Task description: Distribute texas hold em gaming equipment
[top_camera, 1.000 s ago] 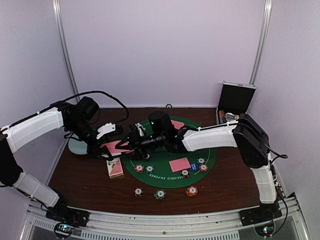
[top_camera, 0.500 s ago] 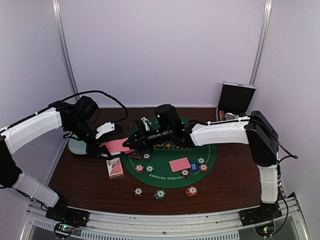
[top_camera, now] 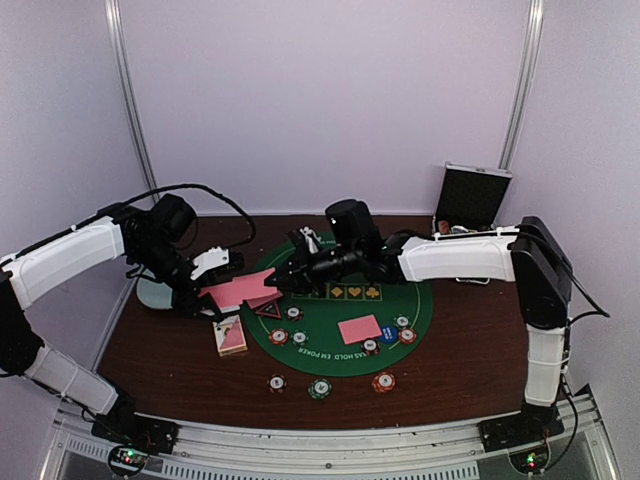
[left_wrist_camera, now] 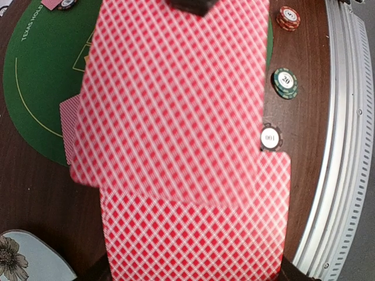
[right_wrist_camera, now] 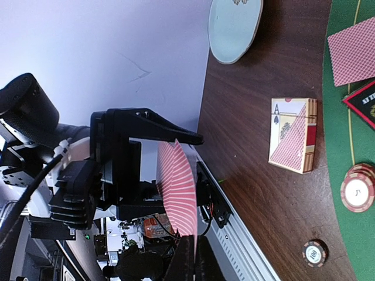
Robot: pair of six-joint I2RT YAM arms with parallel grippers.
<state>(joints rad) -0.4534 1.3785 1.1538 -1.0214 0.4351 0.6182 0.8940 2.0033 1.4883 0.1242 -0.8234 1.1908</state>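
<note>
Cards (top_camera: 240, 291) with pink-red backs hang in a stack just off the left edge of the green mat (top_camera: 400, 318) — clenched in the left fingers (top_camera: 205, 284). Across the mat, the right fingers (right_wrist_camera: 188, 264) are pinched tight on the top card (left_wrist_camera: 176, 99). Striped chips (top_camera: 320, 388) lie on the tabletop (top_camera: 450, 370) before the mat's near edge.

The left arm (top_camera: 70, 255) curved in from the left side with its elbow raised. Its left pincer (top_camera: 208, 287) was clamped on a stack of playing cards (left_wrist_camera: 193, 240). The right arm (top_camera: 455, 258) lay stretched across toward it, forearm nearly level. The right pincer (top_camera: 280, 283) was pinched tight on the edge of the top card (left_wrist_camera: 176, 99), with both wrists close together.
</note>
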